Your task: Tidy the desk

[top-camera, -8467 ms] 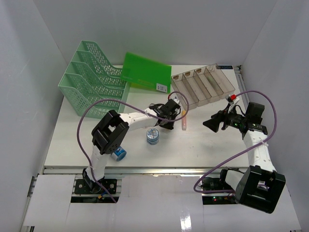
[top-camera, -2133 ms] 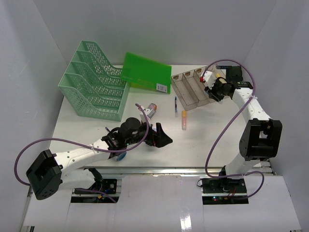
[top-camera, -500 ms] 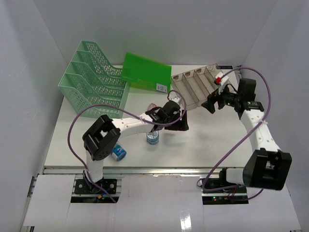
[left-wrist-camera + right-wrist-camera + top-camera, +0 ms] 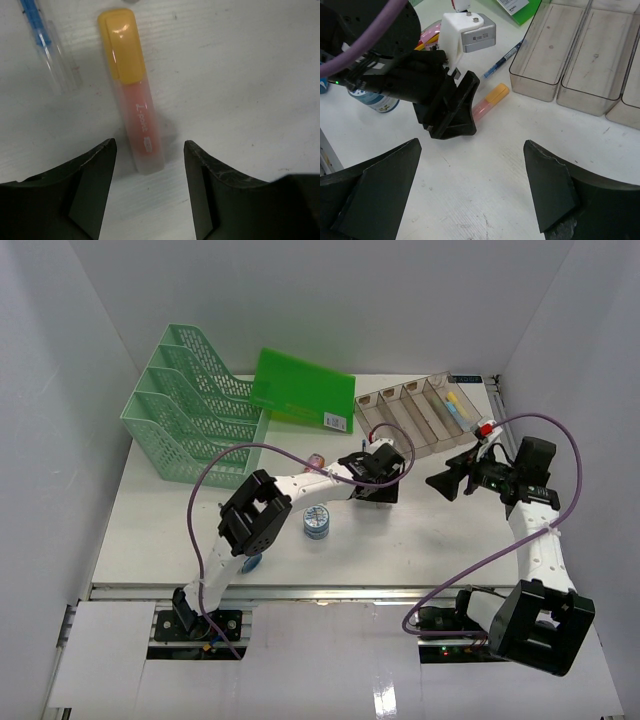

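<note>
On the white desk (image 4: 430,535) lies a pink highlighter (image 4: 135,95) with an orange-yellow cap, also seen in the right wrist view as the highlighter (image 4: 490,100). My left gripper (image 4: 149,148) is open, low over the highlighter's back end, with one jaw on each side and a gap to both. From above, the left gripper (image 4: 380,486) covers it. A blue pen (image 4: 44,37) lies just beside it. My right gripper (image 4: 446,483) hangs open and empty to the right, facing the left gripper (image 4: 447,107).
A clear compartmented tray (image 4: 395,430) stands at the back right with a yellow and blue item (image 4: 453,400) in one compartment. A mint-green mesh rack (image 4: 190,420) and a green folder (image 4: 300,388) are at the back left. A round blue-labelled tin (image 4: 317,522) sits mid-desk.
My left gripper has shifted right over the highlighter and its jaws are closing. My right gripper has drawn back from the tray toward the near right.
</note>
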You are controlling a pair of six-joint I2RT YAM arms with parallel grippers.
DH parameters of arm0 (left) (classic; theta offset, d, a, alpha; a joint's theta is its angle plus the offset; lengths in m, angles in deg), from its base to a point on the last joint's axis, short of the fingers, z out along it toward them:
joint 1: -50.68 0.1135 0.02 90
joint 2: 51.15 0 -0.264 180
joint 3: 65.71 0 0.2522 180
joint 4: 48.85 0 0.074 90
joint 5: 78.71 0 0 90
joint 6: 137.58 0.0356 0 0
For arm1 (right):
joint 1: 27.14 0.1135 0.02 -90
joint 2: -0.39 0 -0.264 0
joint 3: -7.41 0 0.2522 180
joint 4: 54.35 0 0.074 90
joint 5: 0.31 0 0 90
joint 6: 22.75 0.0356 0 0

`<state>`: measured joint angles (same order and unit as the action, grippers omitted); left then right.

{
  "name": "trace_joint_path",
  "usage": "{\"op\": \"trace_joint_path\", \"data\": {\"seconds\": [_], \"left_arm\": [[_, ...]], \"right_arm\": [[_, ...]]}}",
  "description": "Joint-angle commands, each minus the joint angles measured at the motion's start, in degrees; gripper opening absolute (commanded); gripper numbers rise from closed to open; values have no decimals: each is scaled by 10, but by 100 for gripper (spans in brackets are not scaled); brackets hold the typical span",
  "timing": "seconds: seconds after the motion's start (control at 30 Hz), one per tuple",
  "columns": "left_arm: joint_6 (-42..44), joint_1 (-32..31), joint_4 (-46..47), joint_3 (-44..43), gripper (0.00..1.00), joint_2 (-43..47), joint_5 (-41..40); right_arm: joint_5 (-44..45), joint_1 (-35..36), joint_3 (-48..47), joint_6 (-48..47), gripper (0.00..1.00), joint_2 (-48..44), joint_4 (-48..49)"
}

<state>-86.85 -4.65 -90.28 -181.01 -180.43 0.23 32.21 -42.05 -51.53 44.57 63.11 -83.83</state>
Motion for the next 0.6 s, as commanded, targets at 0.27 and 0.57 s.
{"op": "trace_joint_path", "data": {"seconds": [0.27,0.57], "left_arm": [[17,-14,-110,-71,55,-66,-72],[20,-19,-111,-28,28,-52,-63]], "right_arm": [[-104,-59,21,31,88,-4,21],[-103,-59,27,28,87,2,17]]}}
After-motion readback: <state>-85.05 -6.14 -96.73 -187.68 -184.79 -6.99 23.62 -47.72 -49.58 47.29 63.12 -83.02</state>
